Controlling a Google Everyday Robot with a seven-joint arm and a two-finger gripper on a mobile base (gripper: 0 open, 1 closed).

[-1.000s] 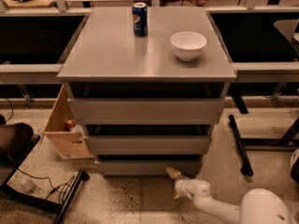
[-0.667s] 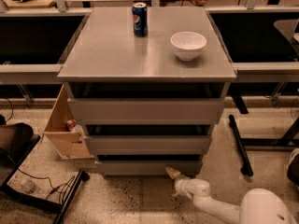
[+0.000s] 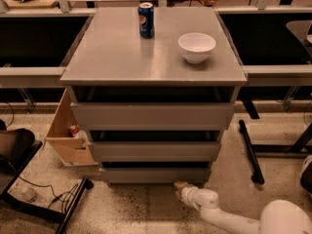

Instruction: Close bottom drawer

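Observation:
The grey cabinet has three flat handleless drawer fronts. The bottom drawer is the lowest and narrowest front, just above the floor, with a dark gap above it. My gripper is low at the floor, right at the lower right part of that front, on the end of the white arm coming in from the bottom right. Its tan tip touches or nearly touches the drawer's lower edge.
A blue soda can and a white bowl stand on the cabinet top. A cardboard box leans at the cabinet's left. Cables and a dark frame lie on the floor left; black table legs stand right.

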